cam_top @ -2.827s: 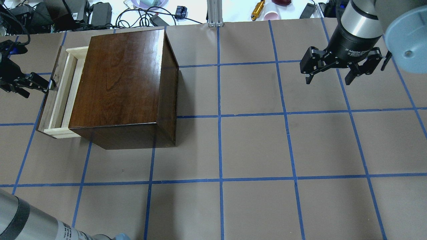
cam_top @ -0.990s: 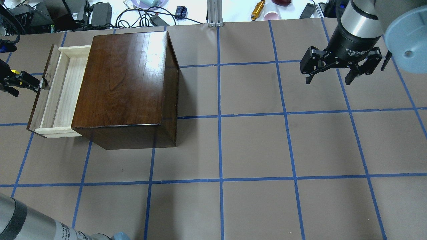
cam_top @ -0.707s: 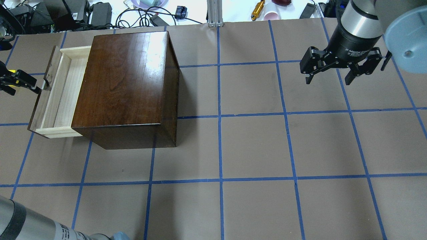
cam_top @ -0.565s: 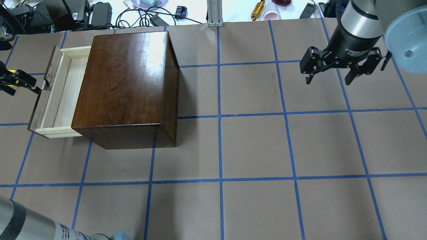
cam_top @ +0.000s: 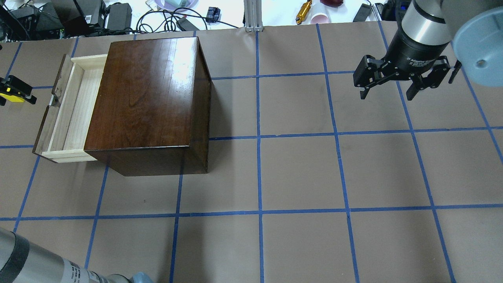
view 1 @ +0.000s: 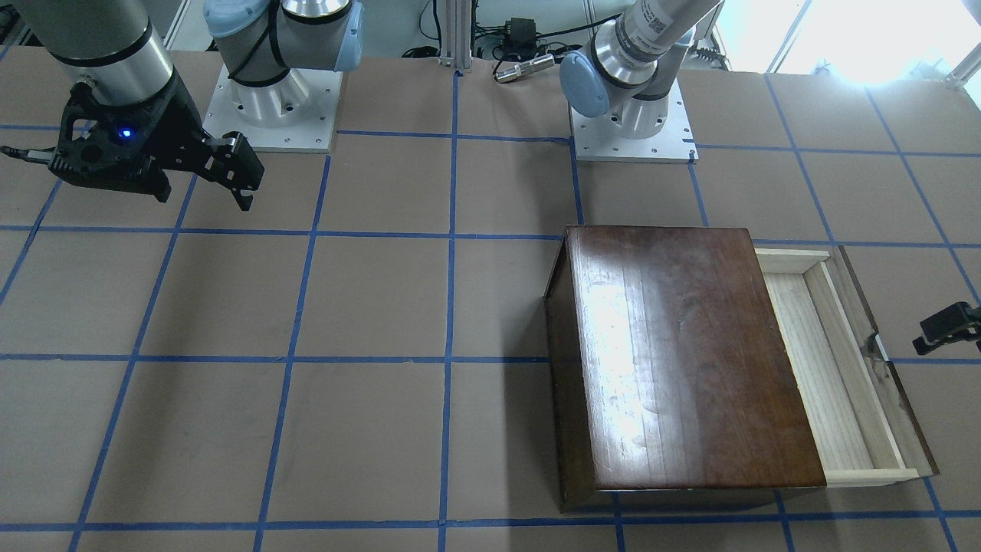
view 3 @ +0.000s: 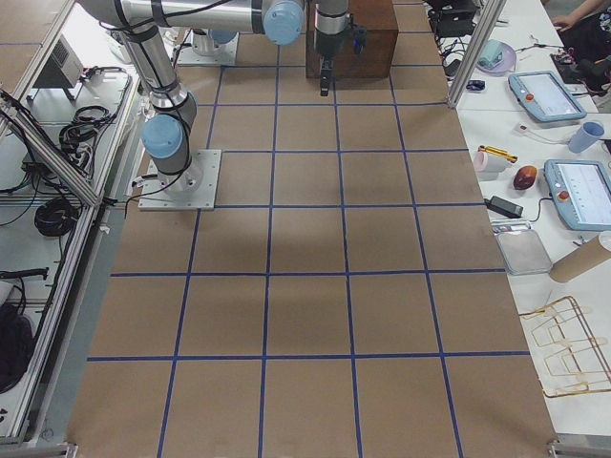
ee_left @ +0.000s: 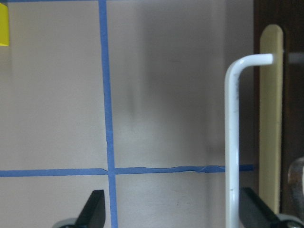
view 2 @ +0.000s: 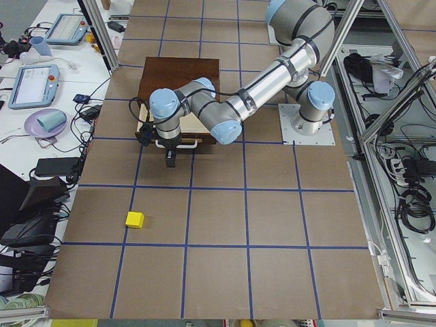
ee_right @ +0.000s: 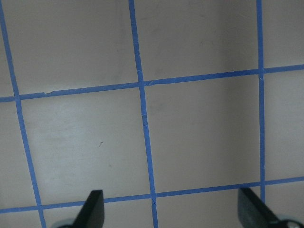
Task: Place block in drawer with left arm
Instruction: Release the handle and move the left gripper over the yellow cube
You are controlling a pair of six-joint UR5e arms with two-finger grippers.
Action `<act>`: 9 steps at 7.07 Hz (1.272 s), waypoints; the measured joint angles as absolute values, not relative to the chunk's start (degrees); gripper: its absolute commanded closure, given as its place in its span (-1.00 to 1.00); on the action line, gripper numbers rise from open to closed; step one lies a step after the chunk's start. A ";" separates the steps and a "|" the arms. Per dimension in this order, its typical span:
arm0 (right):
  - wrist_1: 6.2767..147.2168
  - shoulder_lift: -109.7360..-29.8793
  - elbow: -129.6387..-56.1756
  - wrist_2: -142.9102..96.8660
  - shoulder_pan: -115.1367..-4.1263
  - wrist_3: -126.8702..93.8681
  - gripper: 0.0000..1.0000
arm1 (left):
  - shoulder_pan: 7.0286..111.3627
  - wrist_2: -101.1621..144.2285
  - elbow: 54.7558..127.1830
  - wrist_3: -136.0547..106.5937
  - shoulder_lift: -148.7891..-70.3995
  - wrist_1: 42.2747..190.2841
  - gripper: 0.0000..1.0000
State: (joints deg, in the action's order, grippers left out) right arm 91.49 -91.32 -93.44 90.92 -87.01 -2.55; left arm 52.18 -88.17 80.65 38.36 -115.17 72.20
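Observation:
The yellow block [view 2: 134, 219] lies on the table, well out from the drawer front; its edge shows at the top left of the left wrist view [ee_left: 4, 23]. The pale wood drawer [cam_top: 72, 110] stands pulled out of the dark brown box [cam_top: 145, 102], and I see nothing inside it [view 1: 824, 376]. My left gripper [cam_top: 17, 88] is open and empty, a little off the drawer's white handle [ee_left: 232, 142]. It also shows in the front view [view 1: 946, 328] and its own view [ee_left: 172, 211]. My right gripper [cam_top: 387, 88] hangs open and empty over the far right.
Cables and power bricks [cam_top: 98, 15] and an aluminium post [cam_top: 253, 15] line the back edge. The two arm bases [view 1: 268, 100] [view 1: 628, 115] stand on the robot's side. Blue tape lines grid the brown table.
The drawer slid further out of the box. My left gripper then drew back to the left. The right arm has not moved.

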 measured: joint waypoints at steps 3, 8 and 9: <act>91.49 -91.32 -93.43 90.88 -87.01 -2.55 -1.00 | 51.76 -88.28 72.31 38.26 -121.26 73.00 -1.00; 91.49 -91.32 -93.43 90.88 -87.01 -2.55 -1.00 | 49.90 -88.19 54.21 38.86 -134.97 73.04 -1.00; 91.49 -91.32 -93.43 90.90 -87.01 -2.55 -1.00 | 49.52 -88.16 51.41 39.14 -137.36 73.14 -1.00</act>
